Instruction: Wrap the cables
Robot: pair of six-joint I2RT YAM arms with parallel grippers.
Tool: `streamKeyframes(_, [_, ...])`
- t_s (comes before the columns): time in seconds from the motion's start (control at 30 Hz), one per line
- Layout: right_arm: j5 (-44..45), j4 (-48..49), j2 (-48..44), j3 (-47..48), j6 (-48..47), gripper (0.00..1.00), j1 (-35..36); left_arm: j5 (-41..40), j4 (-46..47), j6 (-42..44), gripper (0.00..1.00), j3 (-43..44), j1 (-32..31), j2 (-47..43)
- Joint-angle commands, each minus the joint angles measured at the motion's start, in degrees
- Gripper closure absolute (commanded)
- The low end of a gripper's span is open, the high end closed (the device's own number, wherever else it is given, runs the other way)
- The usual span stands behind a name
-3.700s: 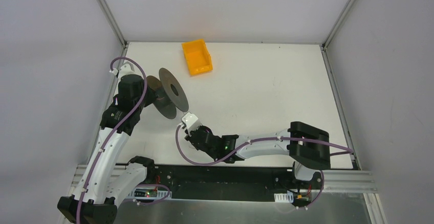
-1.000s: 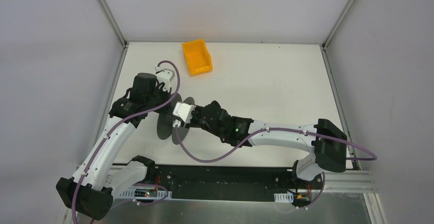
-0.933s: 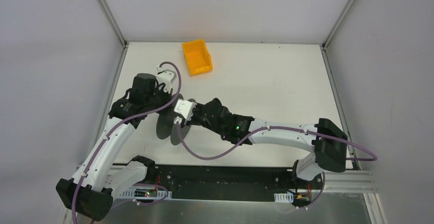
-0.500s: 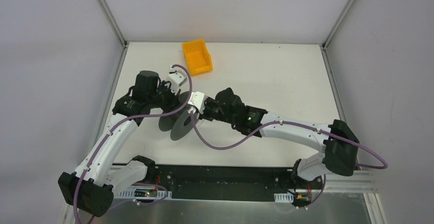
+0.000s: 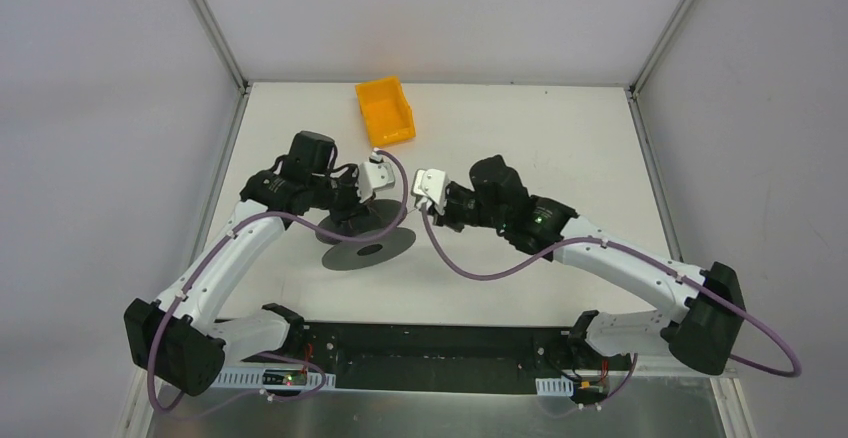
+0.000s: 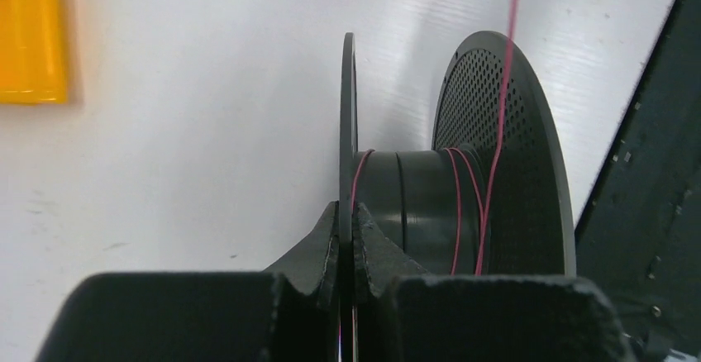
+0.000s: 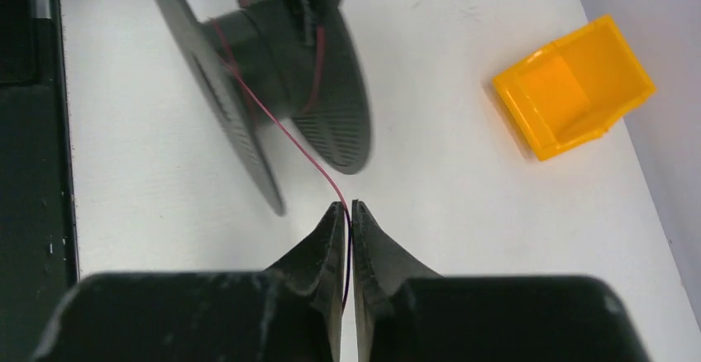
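Note:
A black spool [image 5: 366,242] hangs low over the table at centre left, with my left gripper [image 6: 347,213] shut on the edge of one thin flange [image 6: 348,114]. A few turns of the thin red cable [image 6: 457,213] lie on the spool's hub [image 6: 413,205]. From the spool [image 7: 273,56] the cable [image 7: 281,126] runs in a straight line to my right gripper [image 7: 348,207]. Its fingers stand almost together with the cable between their tips. In the top view the right gripper [image 5: 424,198] is just right of the spool.
A yellow bin [image 5: 385,110] stands at the back of the white table [image 5: 540,148], beyond the spool, and shows again in the right wrist view [image 7: 570,89]. The black base rail [image 5: 430,353] runs along the near edge. Grey walls close in both sides.
Both arms have swung right. The spool has turned in the air and still hangs steeply tilted. The right gripper has drawn away to the spool's right.

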Motion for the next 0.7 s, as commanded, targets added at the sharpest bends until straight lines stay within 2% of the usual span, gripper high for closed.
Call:
streamKeyframes(0.0, [-1.3, -3.4, -5.2, -1.3, -0.7, 0.92, -1.8, 5.4, -5.9, 6.0, 1.00, 2.1, 0.3, 0.7])
streamKeyframes(0.07, [-2.8, -3.2, -6.1, -2.5, -0.1, 1.00, -2.1, 6.3, -5.9, 6.0, 1.00, 2.5, 0.2, 1.0])
streamKeyframes(0.3, [-5.2, 3.7, -6.0, -7.1, 5.2, 1.00, -2.4, 10.4, -5.9, 4.5, 1.00, 2.7, 0.5, 0.0])
streamKeyframes(0.47, [-3.7, 18.3, -5.7, -15.3, 9.8, 1.00, -2.4, 21.6, -5.8, 3.9, 1.00, 2.3, 3.5, -1.4])
streamKeyframes(0.67, [-5.2, 39.3, -4.8, -22.9, 20.8, 1.00, -2.4, 26.7, -2.8, 1.2, 1.00, 1.6, 5.5, -3.1])
